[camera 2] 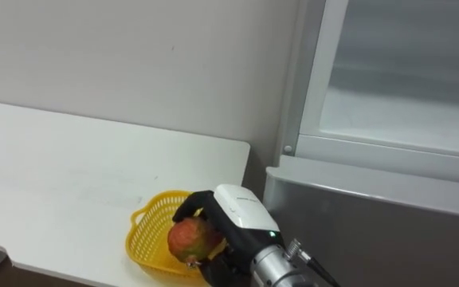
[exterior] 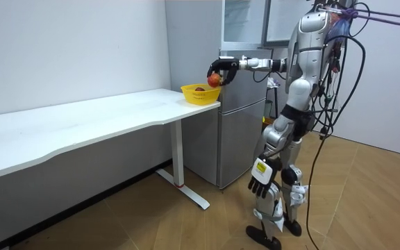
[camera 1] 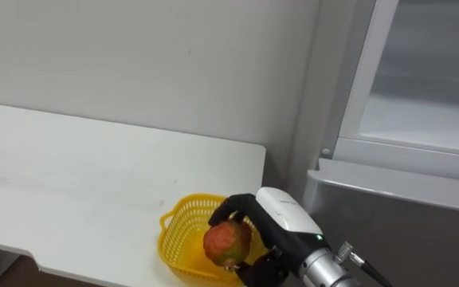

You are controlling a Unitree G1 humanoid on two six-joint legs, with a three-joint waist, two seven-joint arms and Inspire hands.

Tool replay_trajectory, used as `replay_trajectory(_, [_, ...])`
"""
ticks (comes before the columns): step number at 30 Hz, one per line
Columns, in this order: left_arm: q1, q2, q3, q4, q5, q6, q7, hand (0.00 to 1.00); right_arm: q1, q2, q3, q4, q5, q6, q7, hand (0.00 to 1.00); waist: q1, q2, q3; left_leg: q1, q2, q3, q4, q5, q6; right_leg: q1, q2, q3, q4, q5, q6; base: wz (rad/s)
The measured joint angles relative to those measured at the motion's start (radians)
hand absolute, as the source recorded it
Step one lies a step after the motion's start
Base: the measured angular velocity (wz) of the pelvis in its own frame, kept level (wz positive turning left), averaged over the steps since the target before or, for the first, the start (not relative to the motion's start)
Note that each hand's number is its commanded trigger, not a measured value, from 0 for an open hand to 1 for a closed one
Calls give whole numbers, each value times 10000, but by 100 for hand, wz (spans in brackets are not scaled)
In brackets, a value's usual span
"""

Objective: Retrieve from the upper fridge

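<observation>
Where the left eye view looked down, right hand [camera 1: 276,217] was curled round a red-green fruit [camera 1: 228,243], held just above the yellow basket [camera 1: 175,225], which lay directly beneath. Room view: left hand [exterior: 261,182] hung relaxed, farther off. Right eye view: upper fridge [camera 2: 389,88] stood to the right.

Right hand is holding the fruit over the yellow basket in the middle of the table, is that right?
Not quite. The yellow basket is not in the middle of the table; it sits at the table's end beside the fridge, as the room view shows. The rest holds: the right hand is curled round the fruit over the basket.
</observation>
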Motion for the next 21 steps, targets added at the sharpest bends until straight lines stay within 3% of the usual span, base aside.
replay_trajectory(21, [138, -17, -3, -377, -2, 175, 107, 0, 0, 20, -203, 21, 383, 80, 0, 0, -16, 14, -15, -39, -91, -60, -1, 45, 77, -17, -94, -48, 31, -8, 31, 0])
